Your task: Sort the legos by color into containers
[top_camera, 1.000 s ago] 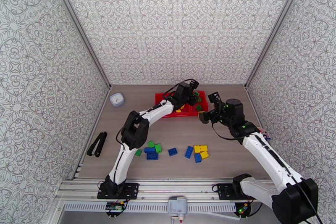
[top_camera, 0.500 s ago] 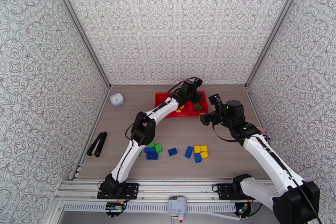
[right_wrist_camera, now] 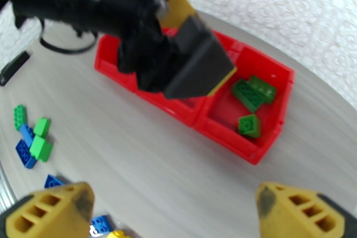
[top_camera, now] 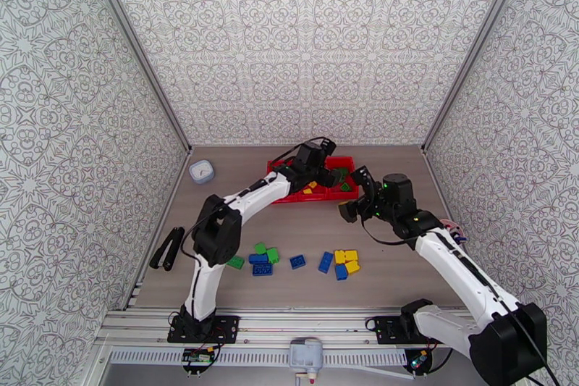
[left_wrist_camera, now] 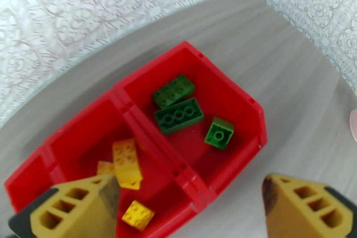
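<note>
- Now we see the left gripper (left_wrist_camera: 187, 189) above the red tray (left_wrist_camera: 261, 123), its jaws newly spread wide and empty.
- Three green bricks (left_wrist_camera: 178, 114) lie in the right-end compartment, with yellow bricks (left_wrist_camera: 126, 163) in the middle one.
- We judge one green brick delivered.
- Loose bricks (top_camera: 336, 263) remain on the table (top_camera: 405, 286).
- The right gripper (right_wrist_camera: 174, 196) hangs wide open nearby.

no text, label, brand, number or sign can be read anywhere. the studs on the legos (left_wrist_camera: 178, 115) are too small and blurred to show any lettering.
</note>
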You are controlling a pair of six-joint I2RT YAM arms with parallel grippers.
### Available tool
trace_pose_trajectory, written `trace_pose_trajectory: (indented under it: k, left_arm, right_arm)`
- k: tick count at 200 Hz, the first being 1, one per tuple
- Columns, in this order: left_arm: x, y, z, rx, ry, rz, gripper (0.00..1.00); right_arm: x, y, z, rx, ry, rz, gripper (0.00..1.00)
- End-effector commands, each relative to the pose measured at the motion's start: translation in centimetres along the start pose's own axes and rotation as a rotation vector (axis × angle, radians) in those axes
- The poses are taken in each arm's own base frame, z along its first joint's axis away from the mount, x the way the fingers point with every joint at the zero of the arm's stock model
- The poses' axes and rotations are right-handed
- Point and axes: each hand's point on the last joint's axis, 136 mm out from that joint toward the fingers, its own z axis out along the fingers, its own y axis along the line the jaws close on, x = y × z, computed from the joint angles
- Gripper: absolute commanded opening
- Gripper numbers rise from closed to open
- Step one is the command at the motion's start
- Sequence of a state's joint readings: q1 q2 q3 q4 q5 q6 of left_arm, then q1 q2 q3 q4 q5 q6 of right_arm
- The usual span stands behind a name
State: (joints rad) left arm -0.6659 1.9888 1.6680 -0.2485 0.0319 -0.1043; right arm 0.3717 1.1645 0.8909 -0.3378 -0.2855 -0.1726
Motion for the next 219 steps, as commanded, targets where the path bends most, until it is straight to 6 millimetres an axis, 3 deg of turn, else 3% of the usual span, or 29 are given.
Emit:
trace_pose_trajectory:
  k: [1, 13, 47, 80, 117, 160, 219]
  left_arm:
    - [1.1, 1.6, -2.8, -0.096, -0.015, -0.059, 0.93]
    - [2.4, 2.7, -4.5, -0.143, -0.005, -0.083, 0.99]
    - [6.1, 5.9, -9.1, -0.268, 0.031, -0.207, 1.00]
    - [10.6, 9.6, -12.4, -0.366, 0.096, -0.421, 1.00]
    - [13.9, 13.1, -15.3, -0.458, 0.113, -0.572, 1.00]
    - [15.2, 15.9, -17.7, -0.514, 0.112, -0.639, 1.00]
    - [16.1, 17.5, -18.9, -0.533, 0.111, -0.690, 1.00]
  right_arm:
    - [-1.6, 2.3, 0.7, -0.079, -0.032, -0.109, 1.00]
    - [-1.4, 3.9, 1.2, -0.128, -0.030, -0.158, 1.00]
    - [-0.2, 9.6, 2.8, -0.302, 0.004, -0.359, 1.00]
    - [2.2, 14.0, 4.9, -0.426, 0.126, -0.544, 0.99]
    - [4.9, 17.8, 7.8, -0.514, 0.260, -0.733, 0.99]
    - [7.0, 21.7, 10.2, -0.617, 0.356, -0.897, 1.00]
    - [8.3, 24.7, 13.5, -0.676, 0.432, -1.020, 1.00]
